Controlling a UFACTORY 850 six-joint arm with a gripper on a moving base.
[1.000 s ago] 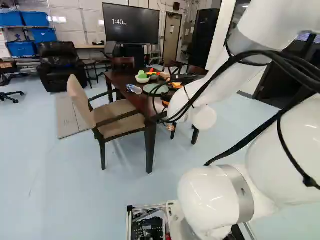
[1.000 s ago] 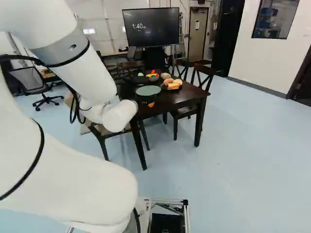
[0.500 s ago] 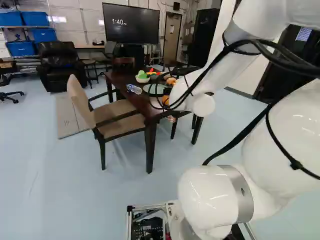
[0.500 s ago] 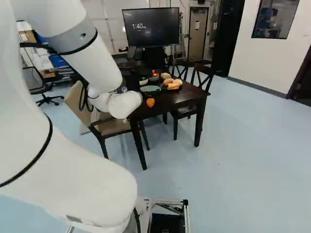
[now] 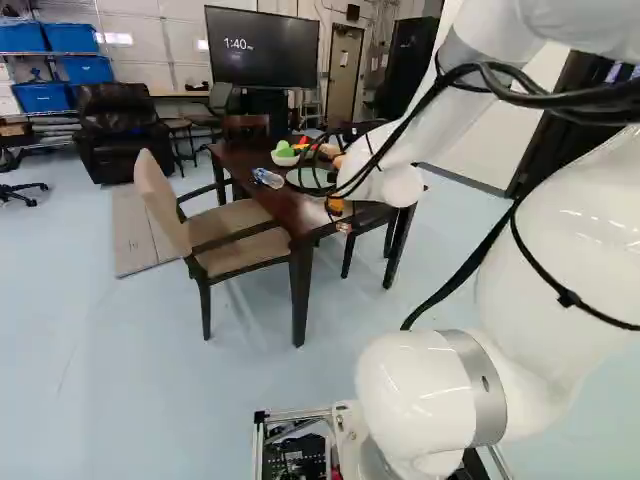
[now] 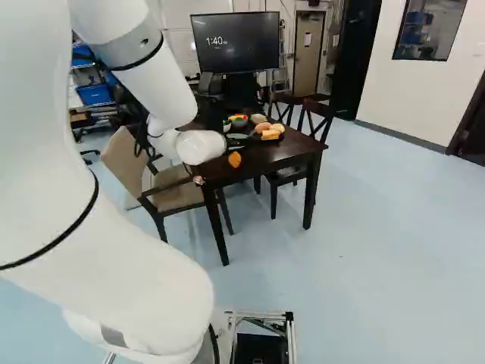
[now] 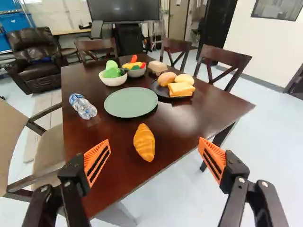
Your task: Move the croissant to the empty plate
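My gripper (image 6: pixel 198 180) shows only in part beyond the wrist, by the table's near corner in the right base view. In the wrist view the gripper (image 7: pixel 154 150) is wide open, nothing held between its orange pads. Ahead of it, roughly centred between the fingers, the orange-brown croissant (image 7: pixel 144 143) lies on bare tabletop close to the table edge. Beyond the croissant is a green plate (image 7: pixel 131 102) with nothing on it. A dark plate (image 7: pixel 177 93) further along bears bread-like food. The croissant (image 6: pixel 235 159) also shows beside the arm.
The dark wooden table (image 7: pixel 177 127) also carries a clear bottle (image 7: pixel 83 106), a white bowl (image 7: pixel 112 81) of green food and a grey bowl (image 7: pixel 136 72) of colourful food. A beige armchair (image 5: pixel 235 235) stands at the table's side; dark chairs (image 7: pixel 222 61) stand around its other sides.
The arm has reached further forward, its wrist shifting towards the table and higher in both base views. The base and the croissant have stayed where they were.
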